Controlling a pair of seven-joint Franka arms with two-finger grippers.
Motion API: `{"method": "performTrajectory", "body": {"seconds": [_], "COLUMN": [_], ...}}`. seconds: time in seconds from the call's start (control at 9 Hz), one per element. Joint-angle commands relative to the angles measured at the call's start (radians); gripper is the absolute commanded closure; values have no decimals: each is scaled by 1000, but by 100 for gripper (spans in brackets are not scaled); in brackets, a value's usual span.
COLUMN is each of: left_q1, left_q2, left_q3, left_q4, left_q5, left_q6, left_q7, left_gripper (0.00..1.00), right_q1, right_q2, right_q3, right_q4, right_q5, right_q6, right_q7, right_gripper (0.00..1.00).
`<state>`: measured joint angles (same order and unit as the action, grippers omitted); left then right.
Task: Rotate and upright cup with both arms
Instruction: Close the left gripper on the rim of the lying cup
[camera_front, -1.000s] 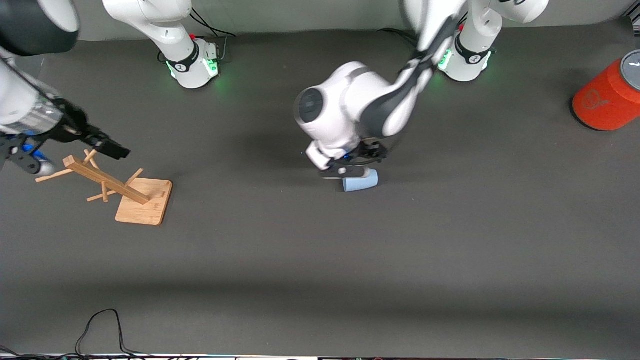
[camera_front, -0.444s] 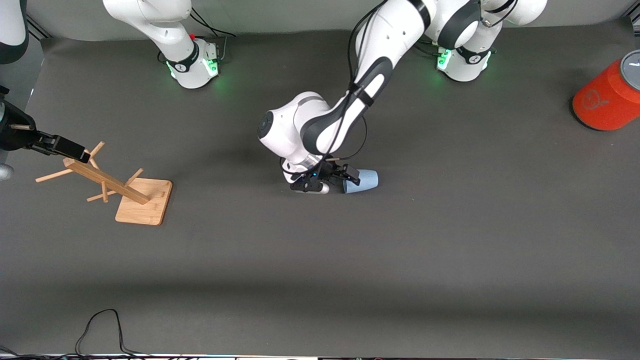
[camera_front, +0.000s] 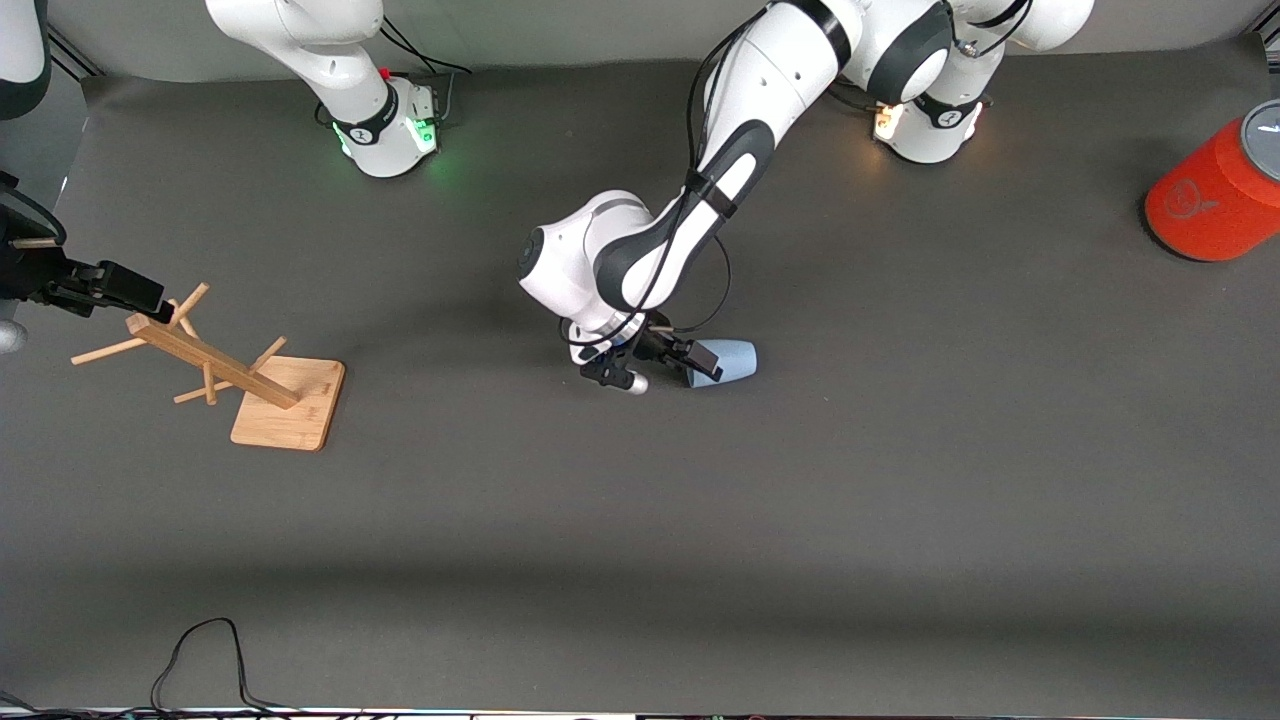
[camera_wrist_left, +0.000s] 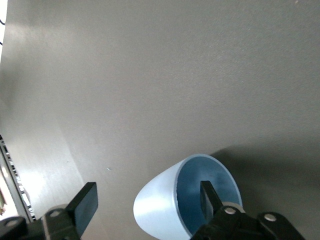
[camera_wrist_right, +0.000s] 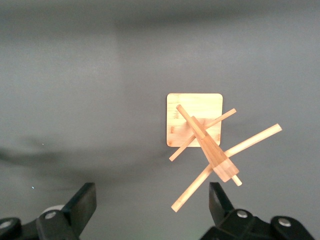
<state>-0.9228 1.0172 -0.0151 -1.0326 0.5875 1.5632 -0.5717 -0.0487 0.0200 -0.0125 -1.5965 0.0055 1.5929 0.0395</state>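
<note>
The pale-blue cup (camera_front: 728, 361) lies on its side on the dark mat near the table's middle, its mouth turned toward the right arm's end. My left gripper (camera_front: 688, 362) is low at that mouth and open. In the left wrist view one finger (camera_wrist_left: 207, 197) shows in front of the cup's open mouth, against its darker blue inside, and the other finger (camera_wrist_left: 85, 204) stands well clear outside. My left gripper (camera_wrist_left: 147, 202) is above the cup's mouth end without closing on it. My right gripper (camera_front: 128, 290) is open and empty over the top of the wooden rack (camera_front: 215, 370).
The wooden peg rack on its square base (camera_wrist_right: 195, 120) stands at the right arm's end of the table. A large orange cylinder with a grey top (camera_front: 1215, 200) lies at the left arm's end. A black cable (camera_front: 205, 660) loops at the table edge nearest the front camera.
My left wrist swung from above the cup down to its mouth, one finger over it. My right gripper drew back toward its end of the table. The left base light turned from green to orange.
</note>
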Motion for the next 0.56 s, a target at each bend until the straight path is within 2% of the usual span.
{"method": "performTrajectory", "body": {"seconds": [0.0,0.11,0.22,0.33,0.44], "left_q1": [-14,-14,-14,-14,-16], "left_q2": [6,6,6,4,1], "left_q3": [12,12,12,12,12], "left_q4": [-38,-41,-49,-49,-47], "left_q5": [54,61,67,68,68], "left_q6": [-8,-9,-15,-25,-32], "left_q7": [19,21,29,54,64], "left_gripper": [23,26,50,87,100], "right_q1": [42,76,82,85,86], "right_q2": [-15,-14,-14,-14,-14], "right_q3": [-35,-68,-70,-70,-69], "right_q4": [-3,-2,0,1,1], "right_q5": [-12,-10,-10,-10,-10], "right_q6": [12,15,15,15,15], "right_q7": [-56,-56,-56,-56,-56], "right_gripper": [0,0,0,0,0]}}
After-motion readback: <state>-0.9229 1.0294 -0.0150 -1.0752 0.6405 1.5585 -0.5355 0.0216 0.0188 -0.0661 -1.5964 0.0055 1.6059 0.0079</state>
